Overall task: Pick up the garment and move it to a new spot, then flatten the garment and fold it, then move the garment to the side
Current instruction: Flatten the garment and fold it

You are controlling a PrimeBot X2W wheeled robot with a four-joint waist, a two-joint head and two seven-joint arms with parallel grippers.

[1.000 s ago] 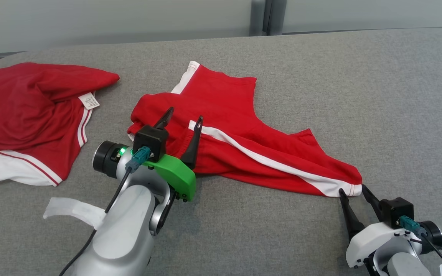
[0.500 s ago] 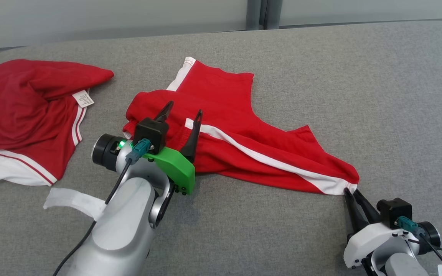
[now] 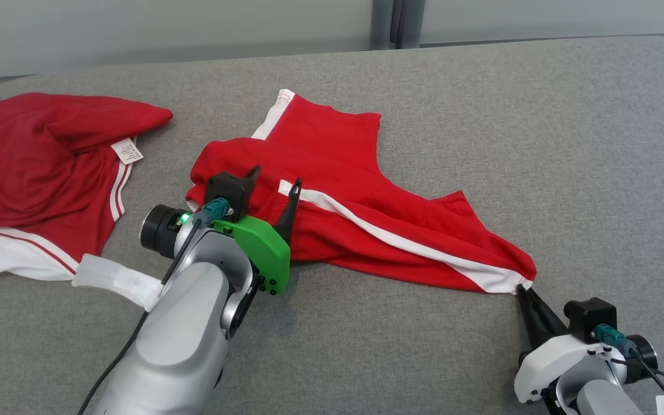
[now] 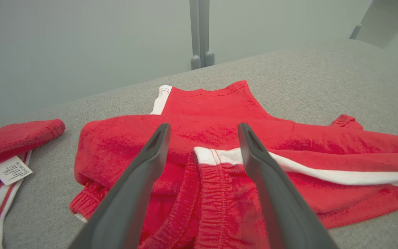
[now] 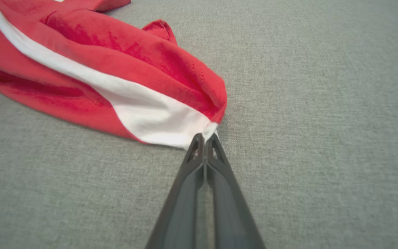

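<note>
Our right gripper (image 3: 522, 288) has closed since a second ago, pinching the white hem corner (image 5: 199, 129) of the red shorts (image 3: 361, 196). Our left gripper (image 3: 276, 176) stands wide open over the waistband (image 4: 199, 193). The shorts lie lengthwise between both grippers on the grey surface (image 3: 568, 144).

Red garment (image 3: 343, 173) with a white side stripe, on a grey table (image 3: 539, 144); second red-and-white garment (image 3: 38, 167) alongside

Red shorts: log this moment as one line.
right gripper: shut on red shorts corner | left gripper: open over waistband | shorts: crumpled on grey surface
</note>
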